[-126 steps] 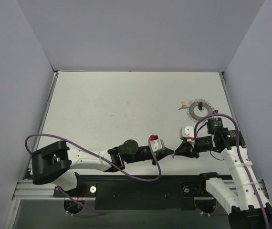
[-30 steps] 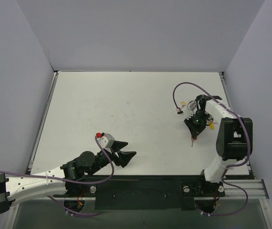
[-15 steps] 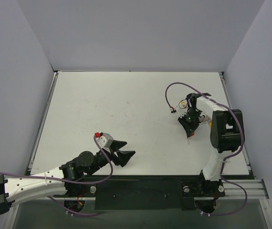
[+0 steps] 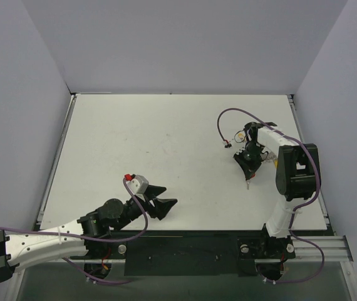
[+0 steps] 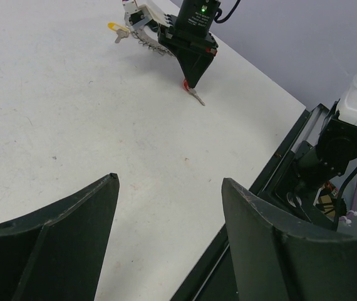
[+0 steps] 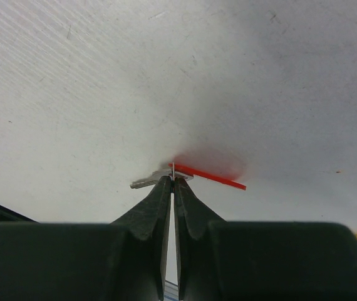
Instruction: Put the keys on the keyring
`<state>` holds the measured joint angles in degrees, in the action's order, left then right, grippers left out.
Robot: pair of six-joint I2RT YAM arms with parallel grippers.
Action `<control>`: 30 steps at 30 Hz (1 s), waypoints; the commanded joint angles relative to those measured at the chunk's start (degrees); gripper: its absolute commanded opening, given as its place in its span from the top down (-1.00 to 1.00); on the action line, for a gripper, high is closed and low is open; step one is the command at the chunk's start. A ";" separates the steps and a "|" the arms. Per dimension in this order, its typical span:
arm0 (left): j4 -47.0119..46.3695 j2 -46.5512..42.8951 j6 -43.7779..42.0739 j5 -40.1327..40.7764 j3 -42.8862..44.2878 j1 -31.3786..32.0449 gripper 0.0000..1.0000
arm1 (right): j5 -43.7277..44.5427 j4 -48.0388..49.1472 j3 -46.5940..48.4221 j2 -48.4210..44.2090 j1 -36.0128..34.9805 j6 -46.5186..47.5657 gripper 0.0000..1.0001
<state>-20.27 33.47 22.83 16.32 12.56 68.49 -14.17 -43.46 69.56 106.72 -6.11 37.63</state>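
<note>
Keys (image 5: 191, 94) that can be made out number three, one red-headed and two yellow-headed. All sit on the right half of the bench (image 4: 134, 138), farther out than the left hand (image 5: 169, 179). That left hand is nearest the arm bases, well above the near left part of the bench and pointing toward the right side, with its two black fingers (image 5: 72, 232) spread wide over bare surface. Farther out and well apart from it, the right hand (image 6: 171, 178) points steeply down at the bench. Its fingertips are pressed together on the red key (image 6: 211, 179), pinching it about where the red head meets the silver blade. The key lies nearly flat at the surface, and whether it touches the bench I cannot tell. Just behind the right hand and mostly hidden by it lies the keyring (image 5: 142, 41), of which only a stretch of coiled silver wire shows. One yellow key (image 5: 113, 27) lies just beside that coil; whether it is threaded on it cannot be told. A purple cable (image 4: 223, 122) loops from the right arm (image 4: 294, 169) over the far bench.
</note>
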 commanded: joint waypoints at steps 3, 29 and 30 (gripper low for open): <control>0.06 -1.57 0.99 0.21 0.98 -0.29 -0.53 | 0.03 -2.33 1.81 0.77 -0.48 -0.97 0.89; 7.18 -2.72 -0.95 0.03 6.69 -1.16 -0.61 | -14.48 -4.53 9.01 -11.80 12.08 11.15 0.34; 7.00 -1.76 -0.51 -0.14 6.95 -1.34 -0.61 | -14.22 -4.18 10.23 -11.36 12.26 11.07 0.32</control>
<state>-11.81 29.80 21.28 16.49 16.84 67.81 -24.67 -46.26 76.23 94.61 5.34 45.19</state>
